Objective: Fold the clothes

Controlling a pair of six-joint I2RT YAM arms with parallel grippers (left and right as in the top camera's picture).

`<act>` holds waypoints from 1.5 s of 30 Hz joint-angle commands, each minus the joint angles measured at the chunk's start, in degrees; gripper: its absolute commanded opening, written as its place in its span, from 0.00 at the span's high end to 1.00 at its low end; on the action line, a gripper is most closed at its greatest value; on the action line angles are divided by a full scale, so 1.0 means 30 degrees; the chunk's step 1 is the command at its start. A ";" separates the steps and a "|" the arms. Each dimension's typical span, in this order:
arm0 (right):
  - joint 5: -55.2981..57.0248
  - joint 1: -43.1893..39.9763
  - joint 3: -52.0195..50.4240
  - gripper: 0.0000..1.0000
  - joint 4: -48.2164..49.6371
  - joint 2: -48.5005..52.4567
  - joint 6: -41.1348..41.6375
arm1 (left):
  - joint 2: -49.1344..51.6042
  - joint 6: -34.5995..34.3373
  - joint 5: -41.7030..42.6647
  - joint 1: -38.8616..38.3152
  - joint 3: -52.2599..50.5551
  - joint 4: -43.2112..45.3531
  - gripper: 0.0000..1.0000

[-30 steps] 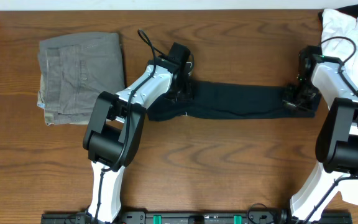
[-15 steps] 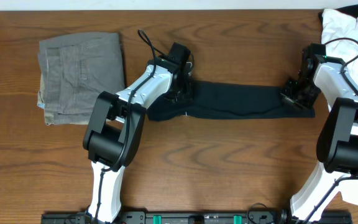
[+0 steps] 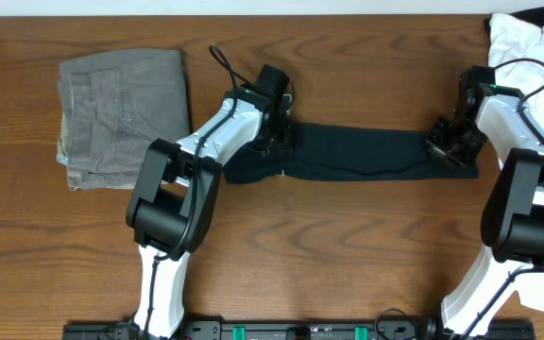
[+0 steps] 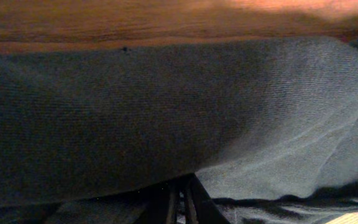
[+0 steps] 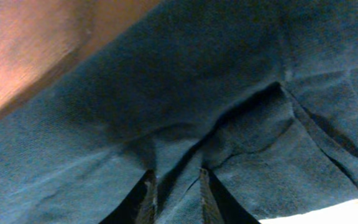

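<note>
The clothes, a black T-shirt (image 3: 357, 153), lie gathered into a long narrow band across the middle of the table. My left gripper (image 3: 277, 140) sits on the band's left end. In the left wrist view its fingers (image 4: 182, 199) are pressed together, with the dark cloth (image 4: 166, 112) pinched and draped over them. My right gripper (image 3: 450, 144) is at the band's right end. Its jaws (image 5: 176, 186) stand a little apart, low over the cloth (image 5: 197, 81), with a soft ridge of fabric lying between the fingers.
Folded grey-green trousers (image 3: 126, 113) lie at the far left of the wooden table (image 3: 348, 246). A crumpled white garment (image 3: 527, 47) sits at the far right corner, close behind my right arm. A black cable (image 3: 223, 64) loops by the left wrist.
My right gripper's jaws have parted a little, and it has shifted slightly toward the table's far edge. The left gripper and the shirt's left end have not moved.
</note>
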 commanded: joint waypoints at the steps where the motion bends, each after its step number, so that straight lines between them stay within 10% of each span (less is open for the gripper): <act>1: 0.0619 -0.0058 -0.0291 0.84 -0.0015 0.0117 0.0270 | 0.0736 -0.0080 -0.1326 0.0102 -0.0313 0.0036 0.92; 5: 0.0641 -0.0058 -0.0284 0.98 -0.0015 0.0117 0.0270 | 0.0736 -0.0080 -0.1326 0.0102 -0.0313 0.0029 0.92; 31: 0.3621 -0.0561 0.0379 0.99 -0.5457 -0.0678 -0.0226 | 0.0736 -0.0015 -0.1333 0.0102 -0.0313 0.0036 0.92; 45: 0.4619 -0.0707 0.0780 0.83 -0.6805 -0.1049 -0.1020 | 0.0736 -0.0007 -0.1333 0.0109 -0.0313 0.0044 0.92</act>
